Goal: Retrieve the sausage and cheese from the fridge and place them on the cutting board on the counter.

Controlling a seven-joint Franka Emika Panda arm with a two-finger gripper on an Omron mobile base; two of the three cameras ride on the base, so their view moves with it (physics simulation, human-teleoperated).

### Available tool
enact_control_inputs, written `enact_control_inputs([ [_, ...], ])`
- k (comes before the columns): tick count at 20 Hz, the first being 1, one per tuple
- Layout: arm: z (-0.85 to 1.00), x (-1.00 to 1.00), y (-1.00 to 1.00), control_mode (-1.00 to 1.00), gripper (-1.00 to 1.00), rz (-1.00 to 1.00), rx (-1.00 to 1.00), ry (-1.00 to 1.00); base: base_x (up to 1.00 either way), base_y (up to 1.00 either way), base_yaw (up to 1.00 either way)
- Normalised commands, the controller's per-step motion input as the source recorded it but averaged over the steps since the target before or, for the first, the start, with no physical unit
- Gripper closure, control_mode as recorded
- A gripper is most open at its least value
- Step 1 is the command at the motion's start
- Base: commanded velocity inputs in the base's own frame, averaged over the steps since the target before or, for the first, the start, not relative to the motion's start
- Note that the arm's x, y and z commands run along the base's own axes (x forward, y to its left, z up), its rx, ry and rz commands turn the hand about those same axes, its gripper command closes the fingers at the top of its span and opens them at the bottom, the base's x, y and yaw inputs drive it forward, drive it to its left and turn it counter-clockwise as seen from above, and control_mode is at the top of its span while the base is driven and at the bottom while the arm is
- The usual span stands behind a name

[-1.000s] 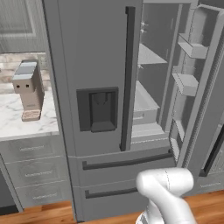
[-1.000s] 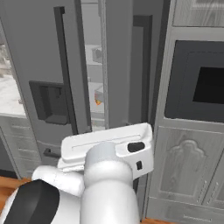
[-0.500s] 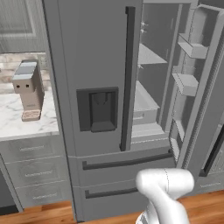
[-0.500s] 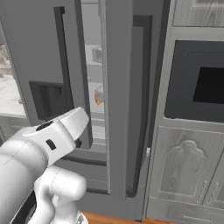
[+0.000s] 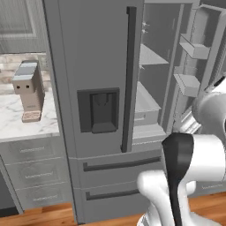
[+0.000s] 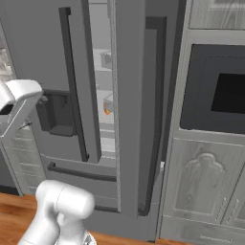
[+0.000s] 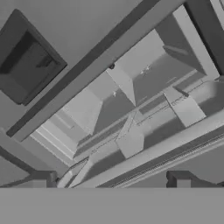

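The grey fridge stands with its left door shut and its right door swung open. In the hand view my gripper is open, its two dark fingertips wide apart with nothing between them. It looks, rolled to one side, at the fridge's open right half with its shelves and drawers, still some way off. A small orange piece, the cheese, shows on a shelf through the door gap. The sausage is hidden. The cutting board is out of view. The white marble counter lies left of the fridge.
A tan and grey coffee machine stands on the counter. Door bins line the inside of the open door. A built-in dark oven and grey cabinet fronts stand right of the fridge. The floor is wood.
My arm has swung: in the right base view it has moved from the middle to the left edge, and in the left base view it has risen at the right. The fridge has not moved.
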Motion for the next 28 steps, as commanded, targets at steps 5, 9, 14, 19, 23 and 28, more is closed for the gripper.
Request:
enact_control_inputs([
  [5, -0.08, 0.57, 0.49, -1.00, -1.00, -0.22, -0.28, 0.11, 0.00, 0.00, 0.00],
  [9, -0.29, 0.90, -0.06, -1.00, -1.00, -0.22, -0.12, 0.06, 0.00, 0.00, 0.00],
  [14, -0.33, 0.91, -0.21, -1.00, -1.00, -0.20, -0.15, 0.00, 0.00, 0.00, 0.00],
  [19, -0.40, 0.63, -0.74, -1.00, -1.00, -0.18, -0.17, 0.00, 0.00, 0.00, 0.00],
  [23, -0.25, 0.35, -1.00, -1.00, -1.00, -0.17, -0.12, 0.00, 0.00, 0.00, 0.00],
  [28, -0.03, 0.44, -0.69, -1.00, -1.00, -0.12, -0.01, 0.00, 0.00, 0.00, 0.00],
])
